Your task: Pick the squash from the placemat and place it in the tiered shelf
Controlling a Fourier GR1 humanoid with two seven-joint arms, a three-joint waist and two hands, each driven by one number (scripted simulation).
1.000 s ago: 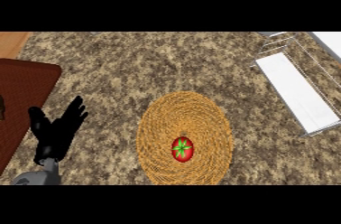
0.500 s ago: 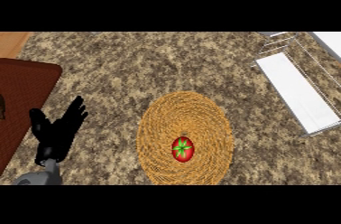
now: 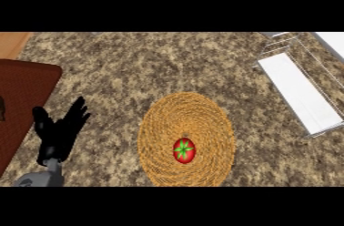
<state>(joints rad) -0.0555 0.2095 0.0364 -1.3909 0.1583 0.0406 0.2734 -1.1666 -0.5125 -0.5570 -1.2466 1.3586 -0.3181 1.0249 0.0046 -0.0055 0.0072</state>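
The left hand's fingers (image 3: pixel 75 112) are straight and fanned apart, tips pointing up the counter, thumb set out to the side; they pinch nothing and touch nothing. The left hand (image 3: pixel 59 134) rests open low at the view's left, over the speckled stone counter (image 3: pixel 168 65), just beside the dark brown board (image 3: pixel 23 106). The right hand shows nowhere in the head view, so its fingers cannot be told.

The task's thing, the squash (image 3: pixel 183 150), lies on the woven placemat (image 3: pixel 186 138), slightly below the mat's middle and well apart from the left hand. It is a small, round, red body with a green star-shaped stem cap facing up (it reads more like a tomato than a squash; noted as seen).

Handling judgement: probably light, smooth-skinned and somewhat slippery, with a firm or slightly yielding body. Being round, it may roll on the coarse weave if nudged from one side. The likely best hold is from above, thumb and fingers on opposite sides at its widest girth, leaving the stem cap alone.

The tiered shelf (image 3: pixel 299 90) stands at the view's upper right, a wire frame with white flat decks, well apart from the mat.

Counts:
- squash: one
- placemat: one
- tiered shelf: one, two white decks visible (the far one only partly)
- brown board: one
- hands in view: one
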